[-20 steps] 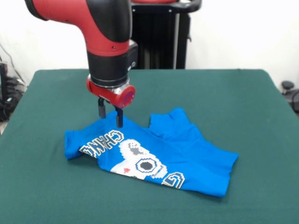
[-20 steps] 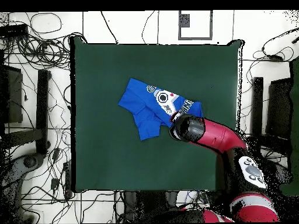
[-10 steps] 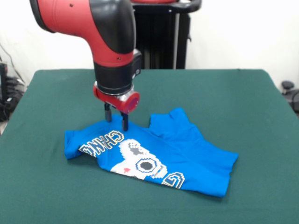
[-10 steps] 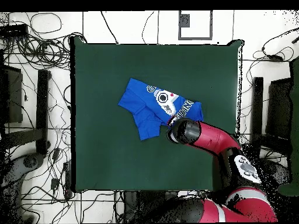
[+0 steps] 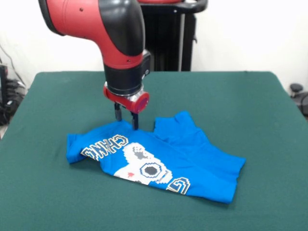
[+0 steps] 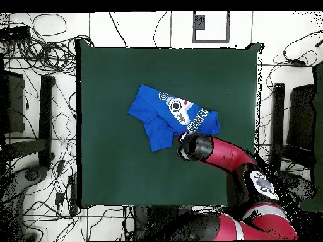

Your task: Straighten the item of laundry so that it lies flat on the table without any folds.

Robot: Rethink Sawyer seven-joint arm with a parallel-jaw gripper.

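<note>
The item of laundry [image 5: 159,156], a bright blue T-shirt, lies rumpled on the green table [image 5: 240,96] with its white, black and yellow graphic facing up. Its right part is folded over itself. My gripper [image 5: 126,118] hangs from the red arm over the shirt's far edge. The two dark fingers [image 5: 135,121] stand apart, their tips at the cloth, with nothing seen clamped between them. From overhead the shirt [image 6: 165,115] sits near the middle of the table [image 6: 107,82], and the arm's wrist [image 6: 194,147] hides the gripper at the shirt's lower right edge.
The black pedestal [image 5: 163,38] rises behind the table's far edge. Cables [image 6: 38,38] and dark stands [image 6: 45,107] ring the table on the floor. Wide green cloth stretches left and right of the shirt.
The arm has slid to the right along the shirt's far edge in the front view. The shirt's shape has barely altered.
</note>
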